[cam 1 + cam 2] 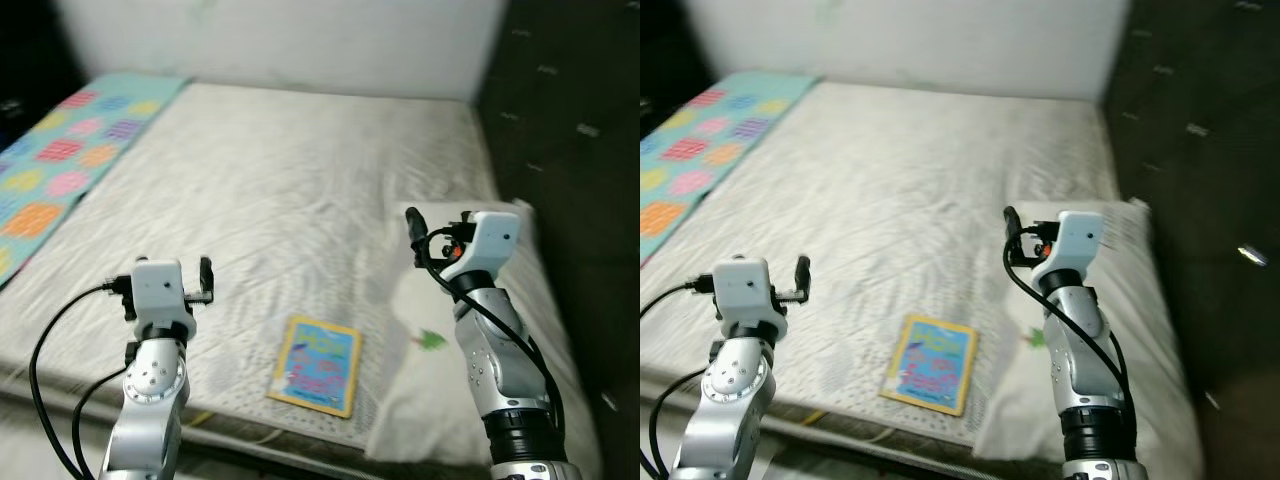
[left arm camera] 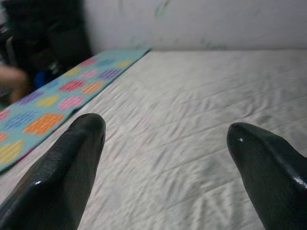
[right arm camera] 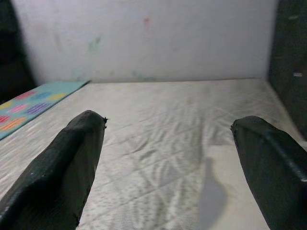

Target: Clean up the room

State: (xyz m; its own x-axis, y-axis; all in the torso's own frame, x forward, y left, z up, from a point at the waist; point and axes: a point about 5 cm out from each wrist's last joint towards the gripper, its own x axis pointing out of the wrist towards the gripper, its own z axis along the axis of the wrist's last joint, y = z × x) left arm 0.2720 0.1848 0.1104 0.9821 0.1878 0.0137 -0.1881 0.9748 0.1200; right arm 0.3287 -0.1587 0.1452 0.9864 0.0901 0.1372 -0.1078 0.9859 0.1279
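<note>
Book: a thin children's picture book (image 1: pixel 316 365) lies flat near the foot edge of the bed (image 1: pixel 300 180), just beside a white pillow (image 1: pixel 440 390).
Handling: likely light, stiffish, slick-covered (pinch an overhanging edge, not the flat face).
Left claw (image 1: pixel 190 280): raised, wide open, empty.
Right claw (image 1: pixel 425 232): raised over the pillow, wide open, empty.
</note>
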